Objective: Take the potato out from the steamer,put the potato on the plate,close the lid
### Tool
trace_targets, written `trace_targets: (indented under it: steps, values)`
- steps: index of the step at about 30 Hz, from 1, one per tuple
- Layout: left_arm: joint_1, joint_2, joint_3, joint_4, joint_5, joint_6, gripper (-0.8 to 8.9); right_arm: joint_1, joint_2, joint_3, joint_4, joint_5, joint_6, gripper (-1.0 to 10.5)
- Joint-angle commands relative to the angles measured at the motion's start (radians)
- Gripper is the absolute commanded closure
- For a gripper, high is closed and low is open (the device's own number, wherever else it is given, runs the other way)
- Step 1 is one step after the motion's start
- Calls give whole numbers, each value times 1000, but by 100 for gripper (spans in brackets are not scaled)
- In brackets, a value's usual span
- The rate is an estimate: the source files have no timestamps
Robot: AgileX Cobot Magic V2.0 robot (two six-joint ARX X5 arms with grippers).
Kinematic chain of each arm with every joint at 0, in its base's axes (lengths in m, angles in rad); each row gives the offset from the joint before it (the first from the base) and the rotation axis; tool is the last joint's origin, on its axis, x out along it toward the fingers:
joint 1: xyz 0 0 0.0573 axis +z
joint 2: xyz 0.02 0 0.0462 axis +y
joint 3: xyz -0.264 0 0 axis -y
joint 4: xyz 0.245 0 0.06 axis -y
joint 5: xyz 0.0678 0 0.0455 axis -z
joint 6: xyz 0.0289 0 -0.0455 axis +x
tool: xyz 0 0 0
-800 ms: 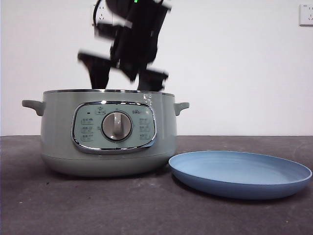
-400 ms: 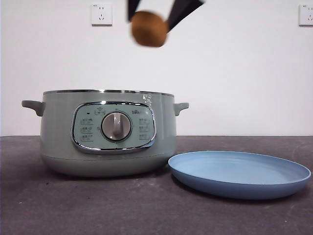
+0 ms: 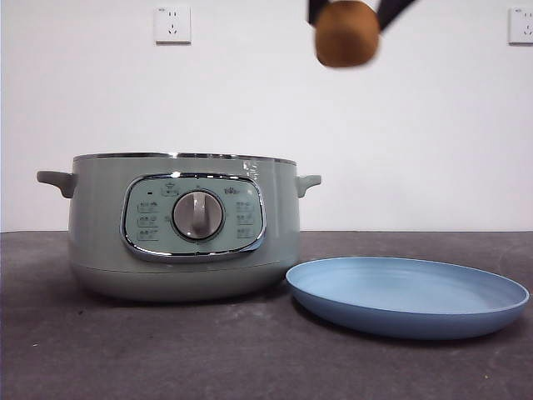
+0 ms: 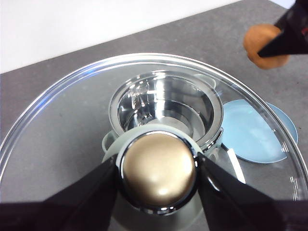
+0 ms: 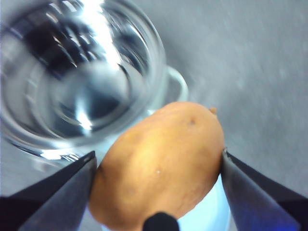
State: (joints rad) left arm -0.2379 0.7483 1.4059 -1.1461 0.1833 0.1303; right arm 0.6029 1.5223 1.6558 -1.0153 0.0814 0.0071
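High in the front view, my right gripper is shut on the orange-tan potato, which hangs between the steamer and the plate. The right wrist view shows the potato clamped between both jaws of that gripper. The sage-green steamer stands uncovered on the table, its steel bowl showing nothing inside. Beside it, on the right in the front view, lies the blue plate. My left gripper is shut on the knob of the glass lid, holding it above the steamer.
The dark grey tabletop runs in front of the pot and plate. A white wall with two sockets stands behind. The steamer's side handles stick out on both sides.
The right gripper rose out of the steamer with the potato and carried it to the right, from above the pot toward the plate's side. Steamer and plate stayed put.
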Motion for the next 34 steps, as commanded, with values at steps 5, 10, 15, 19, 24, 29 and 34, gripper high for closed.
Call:
trace_targets:
  steps: [5, 10, 15, 19, 24, 29, 34]
  values:
    - [3, 16, 5, 53, 8, 2, 822, -74, -149, -357, 183, -50, 2, 959]
    - [3, 42, 5, 71, 9, 2, 822, -109, -183, -570, 324, -147, 3, 959]
    - [2, 68, 5, 79, 10, 2, 822, -113, -178, -750, 531, -187, 30, 959]
    - [2, 83, 5, 85, 23, 2, 822, -113, -154, -828, 655, -187, 40, 959]
    - [2, 114, 5, 107, 62, 2, 822, -113, -77, -851, 733, -185, 36, 959]
    - [2, 139, 5, 137, 88, 2, 822, -113, 0, -851, 745, -185, 36, 959]
    - [2, 178, 5, 171, 97, 2, 822, -113, 11, -851, 745, -184, 36, 918]
